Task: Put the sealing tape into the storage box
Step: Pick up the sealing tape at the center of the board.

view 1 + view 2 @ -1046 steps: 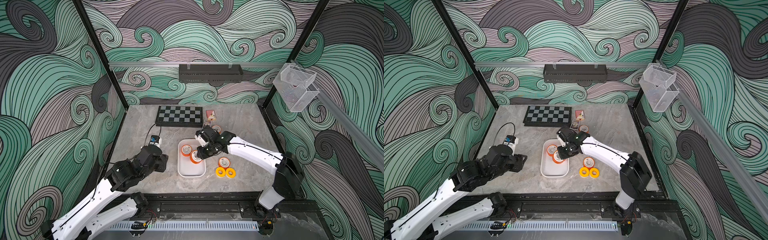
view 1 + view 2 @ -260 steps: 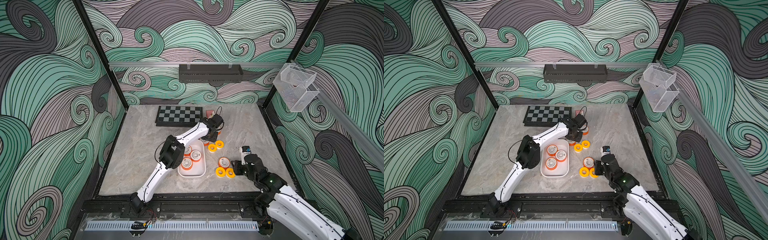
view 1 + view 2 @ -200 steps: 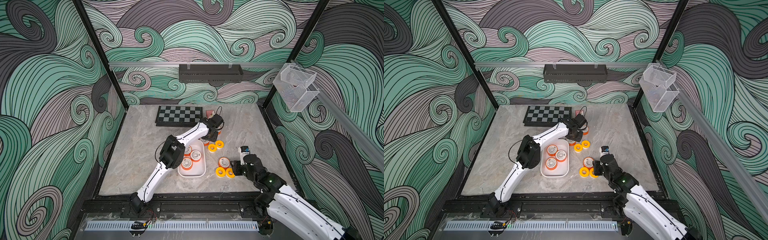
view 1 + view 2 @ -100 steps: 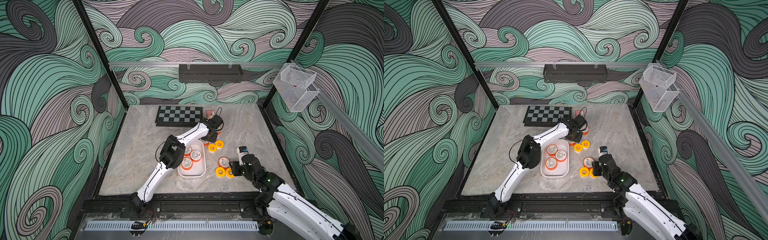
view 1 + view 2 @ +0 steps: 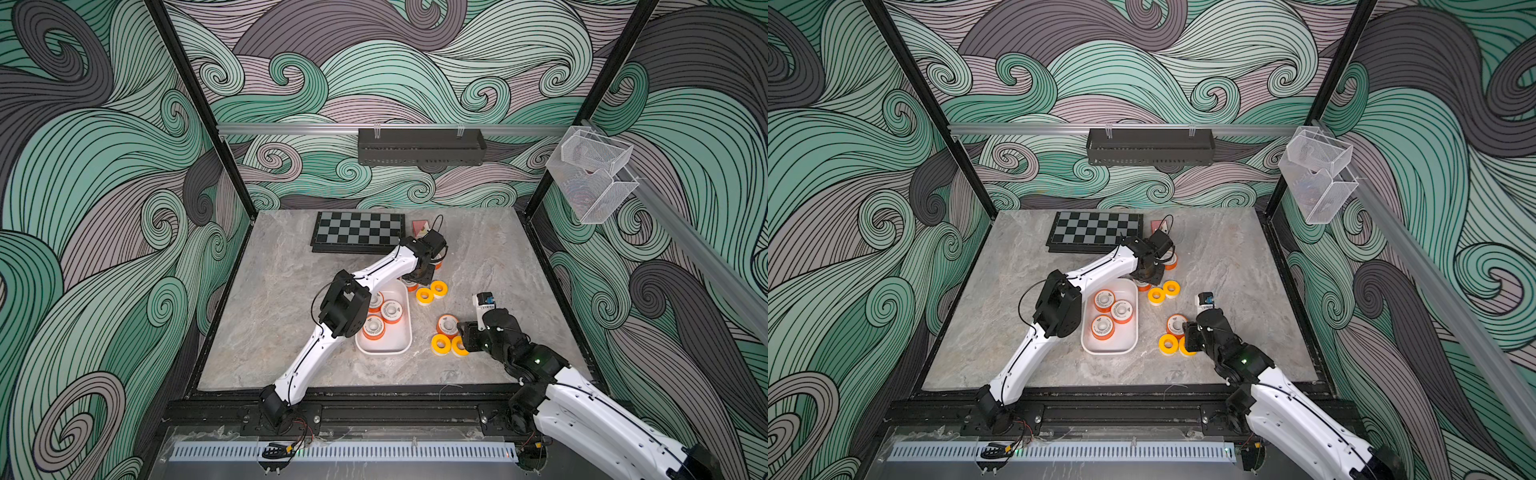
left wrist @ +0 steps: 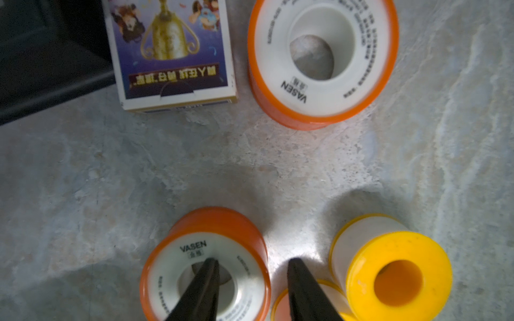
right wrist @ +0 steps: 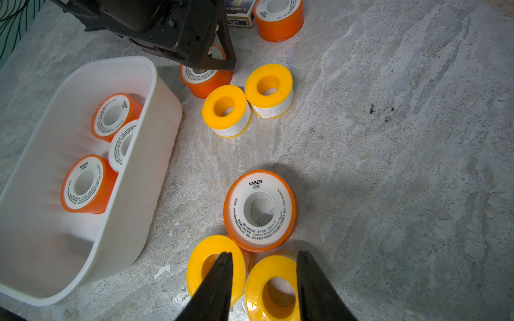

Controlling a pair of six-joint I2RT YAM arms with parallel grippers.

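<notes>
Near the middle of the marble table (image 5: 282,291) sits the white storage box (image 5: 384,350). Three rolls of the sealing tape (image 5: 372,327) already lie in it, orange spools with their white printed faces up, bunched toward its far end. Just past the box's far right corner the left gripper (image 6: 253,261) is down over a fourth orange spool (image 6: 169,275), which stands on the table outside the box. Its jaws are parted, one finger (image 6: 203,289) over the core hole and the other outside the rim, so the spool's wall lies between them, though I see no pinch on it. Behind that spool a card pack (image 6: 172,50) lies flat, with a fifth orange spool (image 6: 322,55) just beside it. To the right of the gripper the far yellow rings (image 5: 1156,295) stand as a pair, just beside each other and near the fourth spool. Nearer the front a sixth orange spool (image 7: 260,209) rests face up, and the near yellow rings (image 7: 214,266) sit right up against its near side, touching each other. The right gripper (image 7: 264,253) hovers low over those two, jaws parted and holding nothing. One fingertip is above one ring's hole and the other is at the outer edge of its neighbour. All seven of these rolls stand on the marble outside the box.
</notes>
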